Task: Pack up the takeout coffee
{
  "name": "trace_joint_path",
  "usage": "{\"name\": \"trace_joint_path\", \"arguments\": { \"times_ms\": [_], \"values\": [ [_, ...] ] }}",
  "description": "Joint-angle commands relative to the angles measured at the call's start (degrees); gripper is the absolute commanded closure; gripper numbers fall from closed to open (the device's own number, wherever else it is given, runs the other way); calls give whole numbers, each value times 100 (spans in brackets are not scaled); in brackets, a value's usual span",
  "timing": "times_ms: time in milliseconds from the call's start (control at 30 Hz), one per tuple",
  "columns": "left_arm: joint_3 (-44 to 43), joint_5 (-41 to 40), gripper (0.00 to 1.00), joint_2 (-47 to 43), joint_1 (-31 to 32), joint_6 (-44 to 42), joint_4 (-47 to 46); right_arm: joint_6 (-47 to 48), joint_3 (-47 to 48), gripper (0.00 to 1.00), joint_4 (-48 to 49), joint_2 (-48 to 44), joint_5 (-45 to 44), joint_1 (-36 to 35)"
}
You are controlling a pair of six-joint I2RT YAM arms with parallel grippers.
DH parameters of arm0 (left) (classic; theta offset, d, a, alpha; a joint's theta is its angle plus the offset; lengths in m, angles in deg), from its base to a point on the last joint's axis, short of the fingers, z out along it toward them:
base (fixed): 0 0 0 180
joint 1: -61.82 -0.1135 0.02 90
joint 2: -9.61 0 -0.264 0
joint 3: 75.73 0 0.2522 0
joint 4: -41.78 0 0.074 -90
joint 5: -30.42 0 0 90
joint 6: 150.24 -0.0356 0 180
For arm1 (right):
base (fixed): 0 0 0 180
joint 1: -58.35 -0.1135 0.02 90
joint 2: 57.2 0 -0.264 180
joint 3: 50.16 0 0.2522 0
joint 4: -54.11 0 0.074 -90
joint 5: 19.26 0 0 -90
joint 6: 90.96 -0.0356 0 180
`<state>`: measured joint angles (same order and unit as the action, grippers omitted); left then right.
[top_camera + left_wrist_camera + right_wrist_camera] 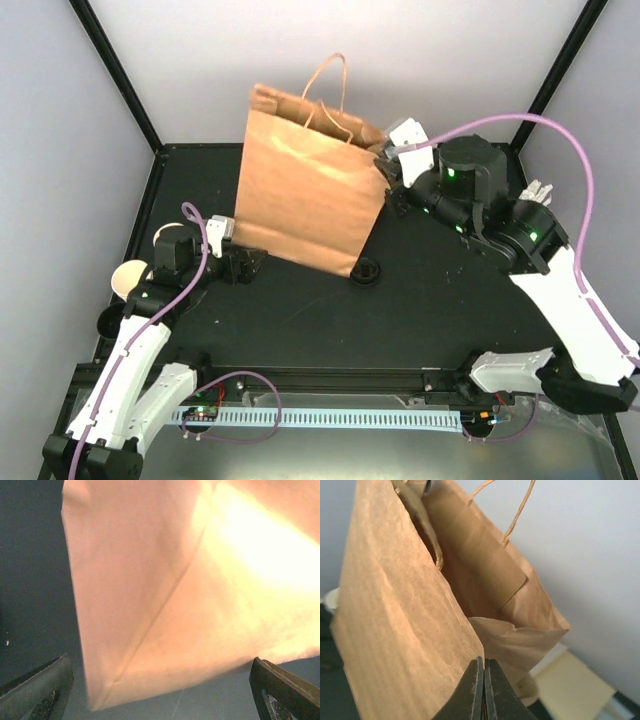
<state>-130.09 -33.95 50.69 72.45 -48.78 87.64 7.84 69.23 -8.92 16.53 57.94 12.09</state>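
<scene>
The bag [310,195] is pinched by the shut right fingers [483,665], nothing is held by the wide-open left fingers [245,263], and cups are left outside.

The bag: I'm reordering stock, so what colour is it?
Plain brown; the bag shows best from the top camera.

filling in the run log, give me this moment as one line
left pincer open beside paper bag base | right pincer shut on paper bag rim | black lid on table by bag
</scene>
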Motion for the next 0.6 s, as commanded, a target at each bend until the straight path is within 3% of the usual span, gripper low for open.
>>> {"name": "trace_joint_path", "arguments": {
  "times_ms": [0, 233, 567],
  "values": [
    [-38, -41, 1, -65, 37, -48, -59, -1067, -531, 99, 12, -450, 1345, -54],
    [-33, -109, 1, -100, 35, -33, -63, -2003, -615, 99, -593, -342, 1045, -306],
    [-30, -347, 1, -102, 35, 30, -32, -2911, -349, 99, -922, 237, -380, -1587]
  ]
}}
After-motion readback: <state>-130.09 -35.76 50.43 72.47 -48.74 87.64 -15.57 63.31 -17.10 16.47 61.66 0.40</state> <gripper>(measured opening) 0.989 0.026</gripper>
